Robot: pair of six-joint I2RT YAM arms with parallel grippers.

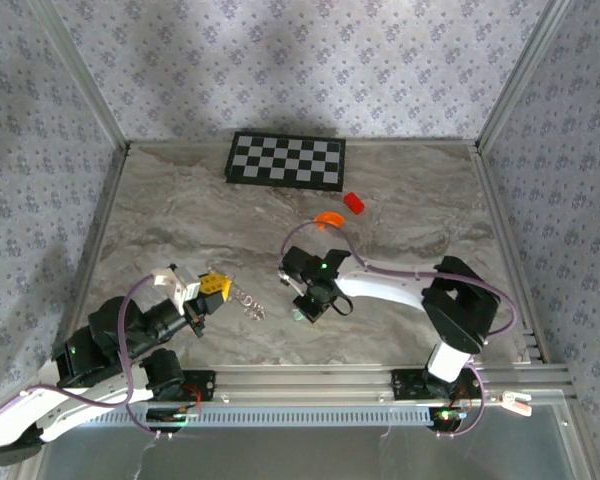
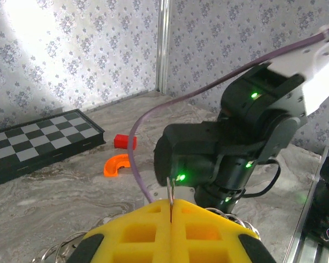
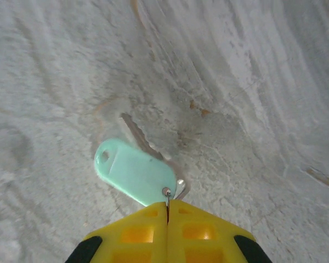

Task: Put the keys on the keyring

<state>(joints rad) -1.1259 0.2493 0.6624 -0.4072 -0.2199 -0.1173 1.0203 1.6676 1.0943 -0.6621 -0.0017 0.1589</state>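
**A:** What does the left gripper (image 2: pixel 170 207) have?

**B:** It is pinched shut on the thin keyring (image 1: pixel 248 300) wire, with rings hanging on either side. The ring could twist or slip.

**A:** And the right gripper (image 3: pixel 167 211)?

**B:** Its fingers are closed on the small loop of the green key tag (image 3: pixel 134 172), low over the table (image 3: pixel 252 82). That loop may slide out during threading.

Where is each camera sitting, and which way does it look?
Top external: high behind both arms, looking down on the table; both arms show.
Left wrist: raised, facing across toward the right arm; its left pincer, shut on the keyring, shows.
Right wrist: looking down at the table; its right pincer shows, shut on the green tag.
Shared: top and left wrist both see the chessboard, red block and orange piece.
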